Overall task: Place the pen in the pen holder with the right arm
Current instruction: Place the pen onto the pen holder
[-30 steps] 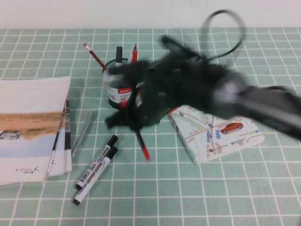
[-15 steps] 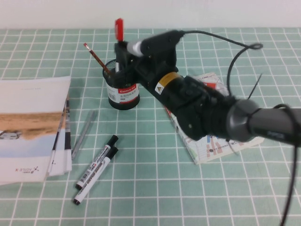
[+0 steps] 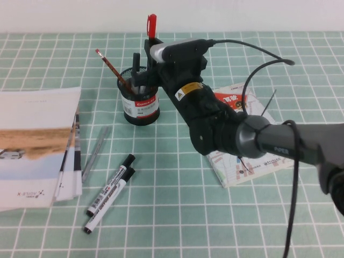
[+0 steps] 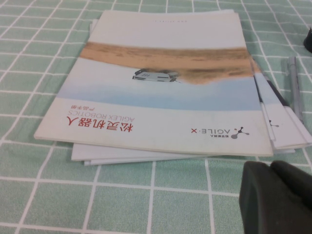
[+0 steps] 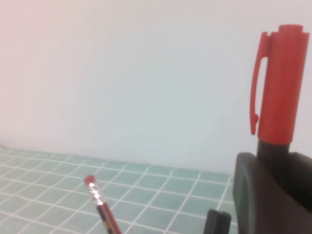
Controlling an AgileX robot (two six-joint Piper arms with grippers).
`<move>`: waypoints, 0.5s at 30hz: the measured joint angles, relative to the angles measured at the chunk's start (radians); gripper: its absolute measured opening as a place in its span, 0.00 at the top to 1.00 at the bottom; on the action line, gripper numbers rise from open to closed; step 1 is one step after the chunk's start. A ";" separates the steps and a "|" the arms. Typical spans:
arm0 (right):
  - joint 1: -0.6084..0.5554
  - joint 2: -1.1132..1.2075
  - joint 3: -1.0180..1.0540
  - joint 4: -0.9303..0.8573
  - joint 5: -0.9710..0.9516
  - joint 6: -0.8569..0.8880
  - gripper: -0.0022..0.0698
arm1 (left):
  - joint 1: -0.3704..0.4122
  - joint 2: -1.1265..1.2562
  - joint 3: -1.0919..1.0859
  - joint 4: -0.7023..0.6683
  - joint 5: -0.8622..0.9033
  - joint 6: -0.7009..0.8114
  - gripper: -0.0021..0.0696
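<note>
Pen (image 3: 151, 25) looks light, stiff, slick-barreled; best pinched mid-barrel, as right gripper (image 3: 153, 45) does now, jaws pinching it upright, red cap up, just above pen holder (image 3: 141, 105) at its 1 o'clock rim. Holder already has a red pencil (image 3: 109, 66) & a dark pen. Left gripper (image 4: 275, 197) parked by brochures (image 4: 165, 83) w/ pads pressed together.

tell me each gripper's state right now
left gripper: low beside the brochures, shut and empty.
right gripper: shut on the pen, upright above the pen holder.

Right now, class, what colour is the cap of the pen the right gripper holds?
Red; the pen cap shows best in the right wrist view, above the right gripper.
</note>
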 joint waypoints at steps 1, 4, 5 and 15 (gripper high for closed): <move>-0.001 0.012 -0.017 0.009 0.014 0.000 0.88 | 0.000 0.000 0.000 0.000 0.000 0.000 0.98; -0.002 0.040 -0.055 0.024 0.055 -0.002 0.88 | 0.000 0.000 0.000 0.000 0.000 0.000 0.98; -0.002 0.048 -0.063 0.028 0.069 -0.004 0.88 | 0.000 0.000 0.000 0.000 0.000 0.000 0.98; -0.002 0.067 -0.073 0.061 0.163 -0.008 0.76 | 0.000 0.000 0.000 0.000 0.000 0.000 0.98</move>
